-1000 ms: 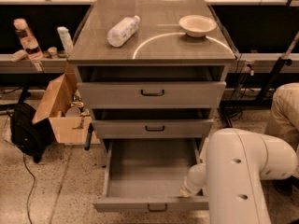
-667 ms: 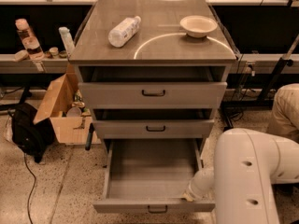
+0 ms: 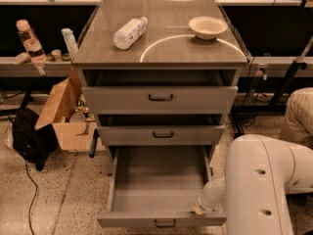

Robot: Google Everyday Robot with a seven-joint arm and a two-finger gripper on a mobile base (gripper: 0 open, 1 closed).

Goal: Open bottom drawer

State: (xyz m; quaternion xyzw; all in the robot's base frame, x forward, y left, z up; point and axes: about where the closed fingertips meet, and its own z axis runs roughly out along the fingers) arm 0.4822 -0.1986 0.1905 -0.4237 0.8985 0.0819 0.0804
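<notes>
Speckled floor; bottom drawer gaped fully. End effector sat lower right at its front corner, and I couldn't tell its grip. Overpull risked derailing.

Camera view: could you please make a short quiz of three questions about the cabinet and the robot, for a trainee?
1. True or false: the bottom drawer is pulled out farther than the middle drawer.
2. What lies on the cabinet top, left of the bowl? A) a plastic bottle B) a mug C) a sponge
3. Fill in: the gripper is at the front ____ corner of the bottom drawer, as seen in the picture.
Key: 1 true; 2 A; 3 right.
</notes>
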